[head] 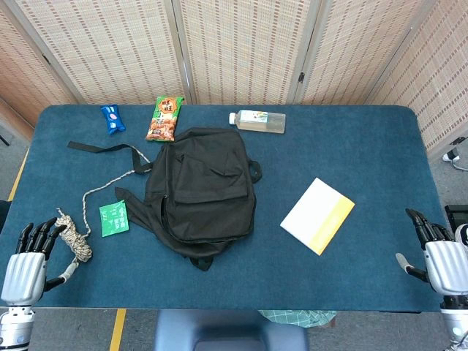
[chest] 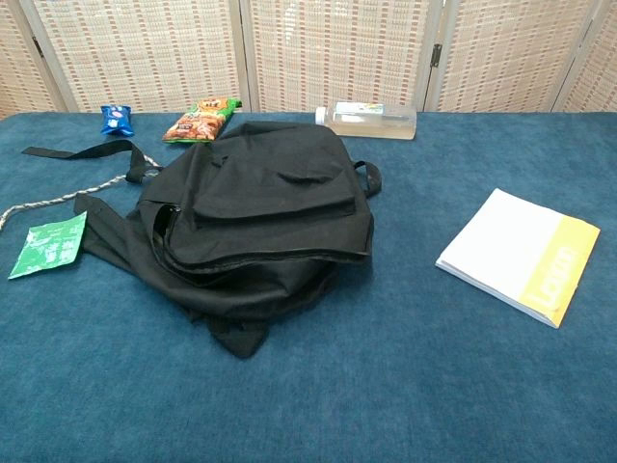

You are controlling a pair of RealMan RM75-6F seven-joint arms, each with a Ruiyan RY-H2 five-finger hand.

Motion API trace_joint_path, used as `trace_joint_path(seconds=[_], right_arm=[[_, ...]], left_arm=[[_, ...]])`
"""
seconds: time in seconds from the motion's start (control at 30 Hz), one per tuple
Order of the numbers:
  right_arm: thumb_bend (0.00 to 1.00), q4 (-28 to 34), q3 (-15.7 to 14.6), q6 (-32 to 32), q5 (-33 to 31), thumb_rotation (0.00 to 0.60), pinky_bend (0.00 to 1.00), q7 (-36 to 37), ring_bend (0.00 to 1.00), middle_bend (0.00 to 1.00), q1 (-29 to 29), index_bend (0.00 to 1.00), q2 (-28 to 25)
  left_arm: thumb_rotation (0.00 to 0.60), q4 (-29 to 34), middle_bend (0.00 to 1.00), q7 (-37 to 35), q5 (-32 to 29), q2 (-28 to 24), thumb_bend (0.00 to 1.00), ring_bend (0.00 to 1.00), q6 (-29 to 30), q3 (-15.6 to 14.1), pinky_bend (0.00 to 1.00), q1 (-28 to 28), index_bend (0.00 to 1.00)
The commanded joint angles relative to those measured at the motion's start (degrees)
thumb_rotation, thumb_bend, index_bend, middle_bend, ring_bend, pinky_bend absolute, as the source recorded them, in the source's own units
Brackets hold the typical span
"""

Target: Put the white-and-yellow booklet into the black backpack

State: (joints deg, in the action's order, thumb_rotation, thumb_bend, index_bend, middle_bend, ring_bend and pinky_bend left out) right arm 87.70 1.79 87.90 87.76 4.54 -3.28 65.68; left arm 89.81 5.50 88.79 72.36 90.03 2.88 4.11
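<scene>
Nearby, rope (head: pixel 75 238), green packet (head: pixel 113 218), bottle (head: pixel 257 121) around backpack (head: pixel 201 189); booklet (head: pixel 318 215) apart; left hand (head: pixel 25 263), right hand (head: pixel 442 257) empty, fingers spread.

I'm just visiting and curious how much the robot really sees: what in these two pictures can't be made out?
- Black fabric backpack: both views show its zipper line, not whether it is open; the inside is hidden.
- White-and-yellow paper booklet: the lettering on its yellow band is too small to read in the chest view.
- Clear plastic bottle: label too small in both views.
- Left hand and right hand: cut off by the head view's edges, absent from the chest view.
</scene>
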Motion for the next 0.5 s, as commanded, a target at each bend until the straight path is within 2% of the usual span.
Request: trace_joint_path(seconds=[0.03,0.27,0.5], right_arm=[[0.29,-0.47,0.06,-0.49,0.21,0.600,0.25,0.07,0.26,0.15,-0.33,0.09,0.53],[0.29,-1.70,0.11,-2.21,1.76,0.600,0.25,-0.26,0.27,0.15,-1.90,0.09,1.46],[0.29,-6.76,0.54,-9.58,2.25,0.600,0.25,-0.72,0.27,0.16,-6.91,0.09,4.46]], left_arm=[[0.600,0.08,0.13,0.80,-0.20,0.25,0.26,0.13,-0.86,0.04,0.00,0.48,0.21],[0.600,0.59,0.13,1.60,-1.08,0.21,0.26,0.13,-2.02,0.20,0.00,0.94,0.21],[0.600,1.33,0.13,1.89,-1.13,0.05,0.26,0.13,-1.93,0.06,0.00,0.84,0.21]])
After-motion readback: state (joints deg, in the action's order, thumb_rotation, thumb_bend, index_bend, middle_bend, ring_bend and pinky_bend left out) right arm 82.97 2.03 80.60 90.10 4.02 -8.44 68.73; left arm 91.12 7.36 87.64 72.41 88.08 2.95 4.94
